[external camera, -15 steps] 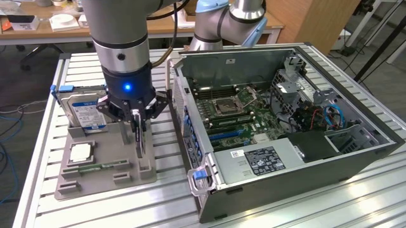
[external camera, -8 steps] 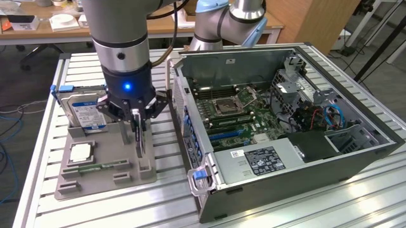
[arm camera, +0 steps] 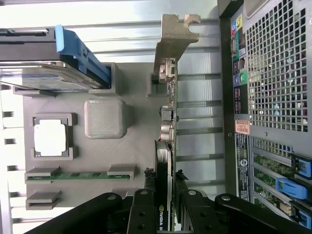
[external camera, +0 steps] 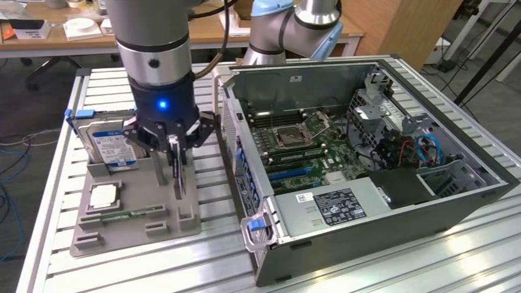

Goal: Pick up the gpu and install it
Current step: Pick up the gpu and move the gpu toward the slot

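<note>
The gpu [external camera: 177, 176] is a thin dark card with a silver bracket, held on edge just above the grey holder [external camera: 163, 217] at the exterior view's left. My gripper [external camera: 175, 149] hangs straight over it, with a finger down each flat side. In the wrist view the gpu [arm camera: 168, 122] runs edge-on from its bracket to my gripper [arm camera: 165, 214], whose fingers [arm camera: 144, 214] press against the card's near end. The card's bracket end is up clear of the holder's slot.
The open computer case [external camera: 456, 183] lies at the exterior view's right, its motherboard [external camera: 301, 140] facing up and its perforated back wall [arm camera: 273, 73] close beside the holder. A hard drive [external camera: 110, 143], a processor chip [external camera: 104, 195] and a memory stick [external camera: 122, 215] share the holder.
</note>
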You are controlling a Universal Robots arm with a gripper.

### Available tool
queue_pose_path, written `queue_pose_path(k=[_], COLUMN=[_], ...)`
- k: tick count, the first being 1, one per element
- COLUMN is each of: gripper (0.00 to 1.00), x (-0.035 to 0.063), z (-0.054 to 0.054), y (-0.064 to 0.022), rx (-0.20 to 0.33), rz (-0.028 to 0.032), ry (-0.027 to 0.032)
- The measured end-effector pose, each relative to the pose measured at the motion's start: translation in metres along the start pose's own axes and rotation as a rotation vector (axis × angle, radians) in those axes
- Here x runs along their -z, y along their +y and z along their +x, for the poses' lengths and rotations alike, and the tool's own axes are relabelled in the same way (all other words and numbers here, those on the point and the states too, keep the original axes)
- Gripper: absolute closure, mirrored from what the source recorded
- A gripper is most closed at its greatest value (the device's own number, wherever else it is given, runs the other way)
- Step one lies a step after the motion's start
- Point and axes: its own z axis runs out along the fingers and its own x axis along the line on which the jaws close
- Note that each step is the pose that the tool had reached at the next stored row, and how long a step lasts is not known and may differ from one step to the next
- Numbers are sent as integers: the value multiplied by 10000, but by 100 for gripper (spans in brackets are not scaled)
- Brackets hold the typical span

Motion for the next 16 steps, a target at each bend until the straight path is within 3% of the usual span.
queue_pose_path(k=[10, 16], gripper=[74, 74], x=[216, 271], z=[-18, -23], y=[10, 13], rx=[2, 107], rz=[22, 30], ry=[114, 150])
